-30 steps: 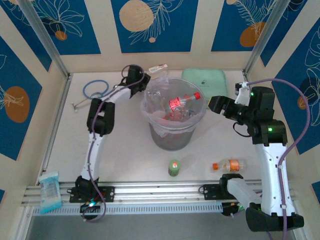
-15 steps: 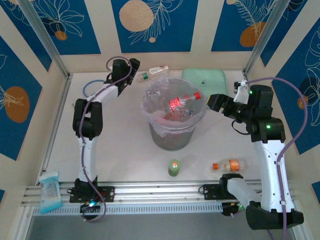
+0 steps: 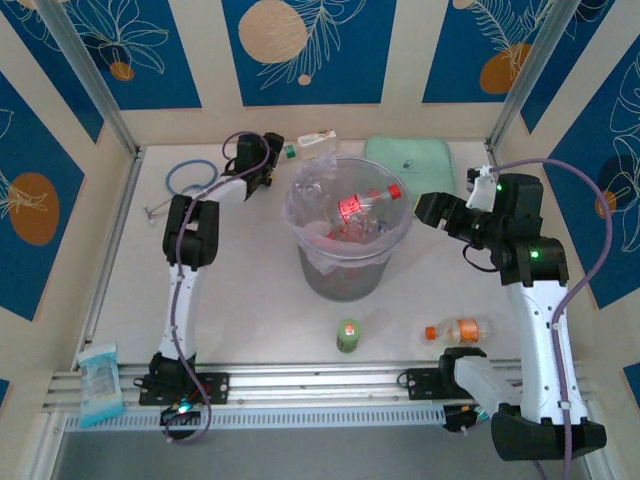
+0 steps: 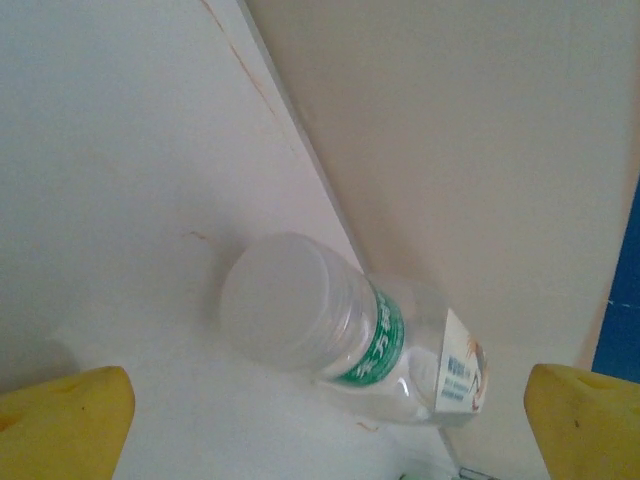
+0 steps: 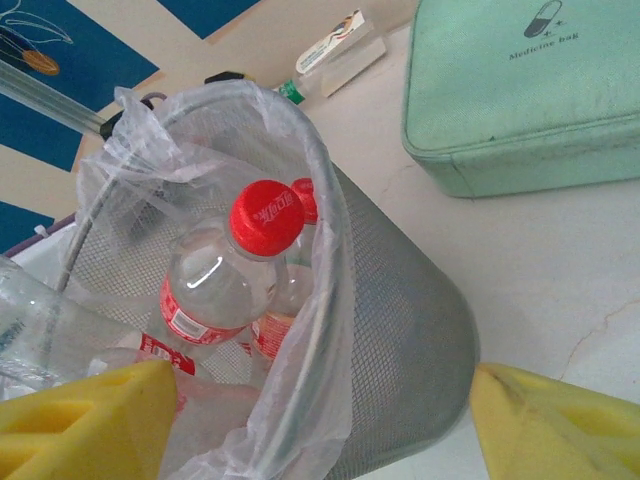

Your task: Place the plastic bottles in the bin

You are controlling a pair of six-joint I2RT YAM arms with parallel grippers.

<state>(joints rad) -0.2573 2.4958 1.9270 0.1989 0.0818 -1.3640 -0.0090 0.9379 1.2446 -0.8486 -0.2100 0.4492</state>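
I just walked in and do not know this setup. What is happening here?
Two robot arms are loading the bin. The left gripper is open at the far wall, with a green-banded bottle lying just ahead of its fingers, not yet gripped. The right gripper hangs open by the bin's rim, empty. Red-capped bottles are in the bin; a green bottle and an orange-capped bottle are on the table.

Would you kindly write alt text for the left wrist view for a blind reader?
A clear bottle with a green band lies on its side on the white table by the wall, ahead of the yellow fingertips of the open left tool.
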